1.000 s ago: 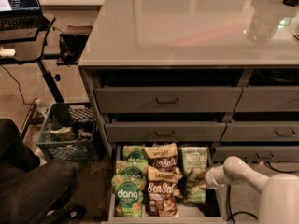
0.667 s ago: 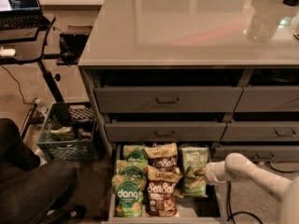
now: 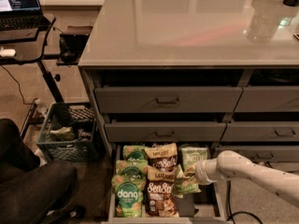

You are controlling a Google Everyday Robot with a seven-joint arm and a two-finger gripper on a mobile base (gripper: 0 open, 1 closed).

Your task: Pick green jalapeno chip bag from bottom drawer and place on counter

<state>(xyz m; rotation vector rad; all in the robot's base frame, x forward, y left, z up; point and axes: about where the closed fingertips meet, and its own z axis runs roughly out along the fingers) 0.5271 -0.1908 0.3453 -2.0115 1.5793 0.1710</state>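
Gripper: the gripper (image 3: 190,171) sits at the end of a white arm (image 3: 254,174) that reaches in from the right, low over the right-hand row of the open bottom drawer (image 3: 201,204).
Grip: cannot tell whether it is open or closed; its tip meets the top edge of the green chip bag (image 3: 185,185).
Green chip bag: tilted, at the front of the drawer's right row, with a second pale green bag (image 3: 194,155) behind it.
Neighbours: brown-and-cream bags (image 3: 161,190) fill the middle row, bright green bags (image 3: 127,195) the left.
Counter: the counter (image 3: 187,27) is glossy grey, above the drawers.
Floor, left: a dark crate (image 3: 70,141).
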